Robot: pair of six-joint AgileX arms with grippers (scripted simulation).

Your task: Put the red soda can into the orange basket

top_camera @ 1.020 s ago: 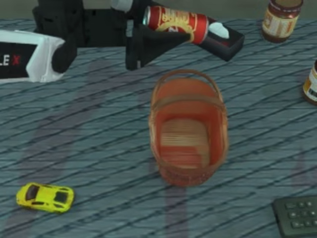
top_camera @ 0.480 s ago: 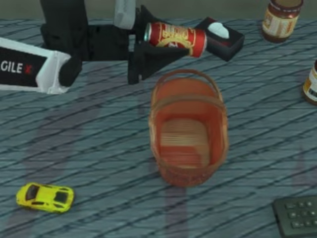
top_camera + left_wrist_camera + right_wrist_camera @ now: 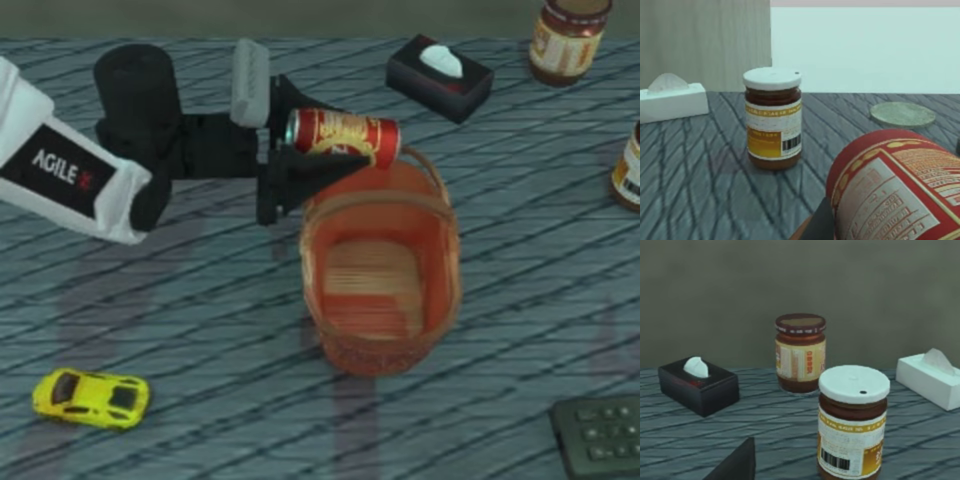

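Observation:
The red soda can [image 3: 350, 135] lies on its side in the air, held by my left gripper [image 3: 330, 140], which is shut on it. It hangs over the far rim of the orange basket [image 3: 450, 280], which stands upright at the table's middle with its arched handle across the top. In the left wrist view the can [image 3: 895, 185] fills the lower corner beside a dark finger [image 3: 822, 225]. My right arm is outside the top view; only one dark fingertip [image 3: 735, 465] shows in the right wrist view.
A black tissue box [image 3: 440, 75] sits behind the basket. A brown-lidded jar [image 3: 568, 40] stands at the back right and a white-lidded jar [image 3: 628, 170] at the right edge. A yellow toy car [image 3: 92, 397] lies front left, a dark keypad [image 3: 600, 435] front right.
My left arm has carried the can toward the front of the table, from over the black tissue box to above the basket's far rim.

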